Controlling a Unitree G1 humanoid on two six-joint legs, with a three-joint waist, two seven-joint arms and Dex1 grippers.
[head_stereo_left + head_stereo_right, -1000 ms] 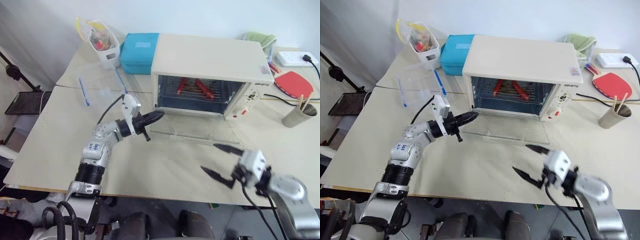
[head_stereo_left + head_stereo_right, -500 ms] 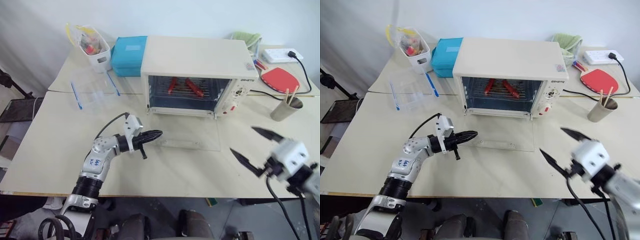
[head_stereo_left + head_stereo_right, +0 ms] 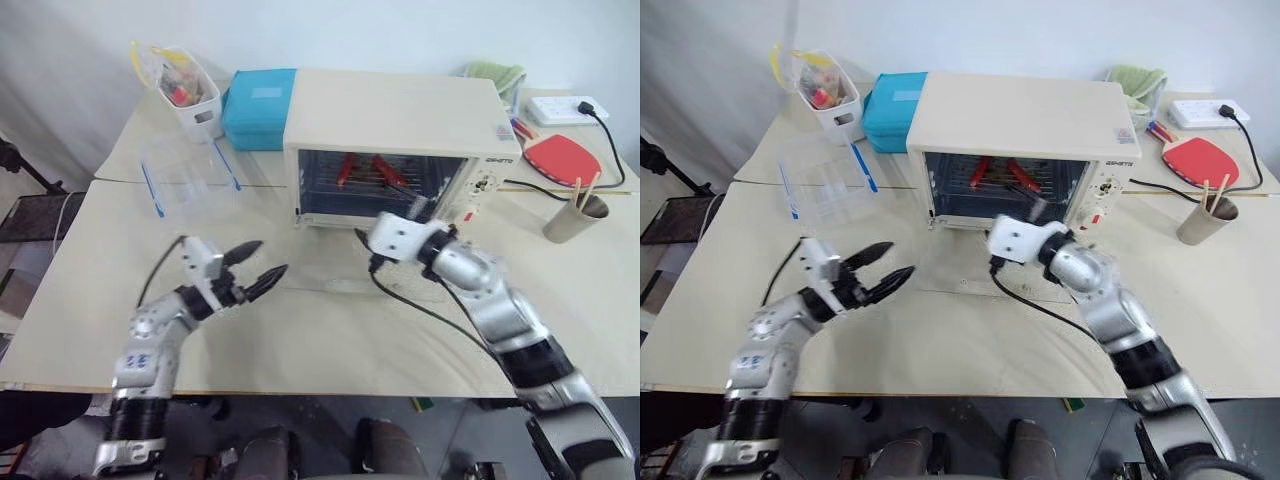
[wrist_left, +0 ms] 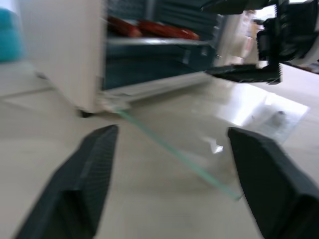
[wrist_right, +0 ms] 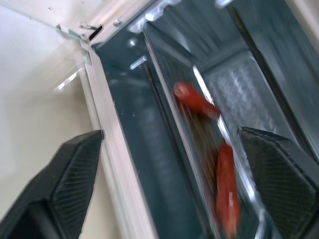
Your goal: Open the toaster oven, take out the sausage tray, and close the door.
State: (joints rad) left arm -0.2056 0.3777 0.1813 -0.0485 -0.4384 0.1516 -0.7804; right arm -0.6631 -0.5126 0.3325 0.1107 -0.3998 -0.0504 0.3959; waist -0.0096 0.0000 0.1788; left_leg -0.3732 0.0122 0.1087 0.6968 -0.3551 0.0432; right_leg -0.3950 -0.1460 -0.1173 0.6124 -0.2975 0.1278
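Oven open, tray inside, both grippers empty over a beige 2-part tabletop.

The toaster oven [image 3: 400, 140] sits at 12 o'clock on the table [image 3: 90, 290], which runs to a pale wall behind; dark floor shows at 6 and 9 o'clock. The door [image 3: 345, 262] lies folded down flat on the surface toward 6 o'clock. The sausage tray [image 5: 209, 129] rests on the rack inside, carrying 2 red sausages. The right gripper [image 3: 420, 207] is at the oven mouth above the lowered door, jaws spread wide, holding nothing. The left gripper [image 3: 258, 266] hovers at 8 o'clock of the oven, close to the door, jaws parted and empty. A teal box [image 3: 257, 107] touches the oven's 9 o'clock side; a clear container [image 3: 185, 170] lies at 10 o'clock. A red paddle [image 3: 568, 162] and a cup [image 3: 575, 218] stand at 3 o'clock.
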